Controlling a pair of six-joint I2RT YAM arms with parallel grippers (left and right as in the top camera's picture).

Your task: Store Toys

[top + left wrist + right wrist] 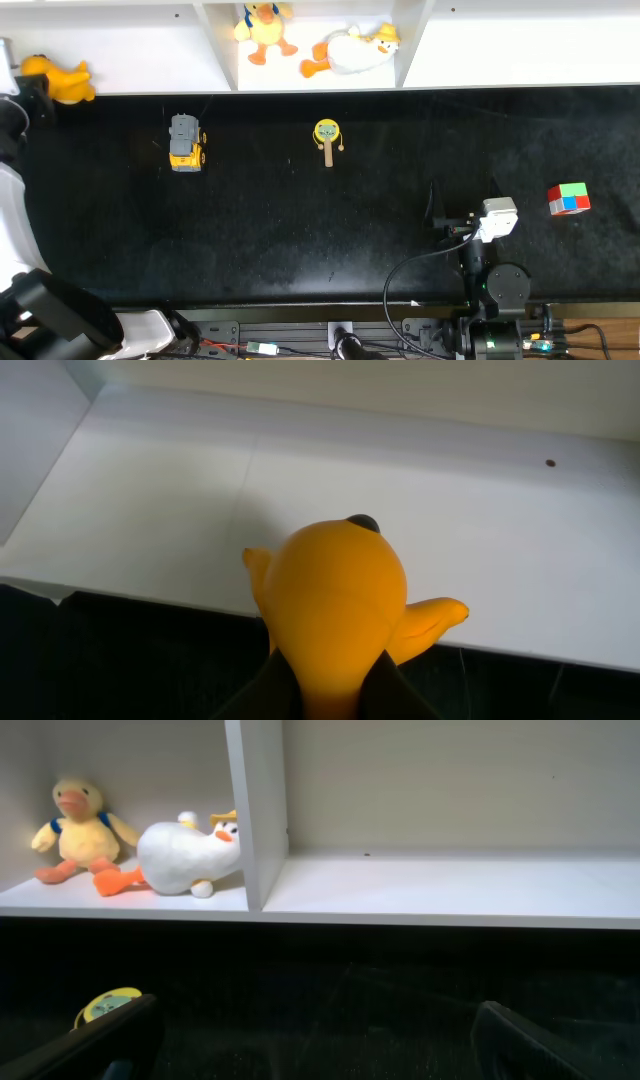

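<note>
From above, the left gripper (pixel 45 88) sits at the far left of the white shelf (pixel 500 50), with an orange duck (pixel 60 78) in it right at the shelf's front edge. A toy truck (pixel 186 143), a rattle (pixel 327 135) and a coloured cube (pixel 568 199) lie well apart on the black table (pixel 300 230). The right gripper (pixel 438 212) hangs over bare table between the rattle and the cube. In the left wrist view the jaws are clamped on the duck's lower body (pixel 335 600), its head and wing poking out over the shelf floor (pixel 200 490). It looks light, rounded and a bit squashy, so I'd guess a grip low on the body is the sensible one, though the smooth skin could slip. In the right wrist view the fingers (pixel 90 1040) stand wide apart with nothing between them, the rattle (pixel 105 1005) just beside one. A yellow duck (pixel 75 825) and a white duck (pixel 190 855) are already in the middle compartment.
</note>
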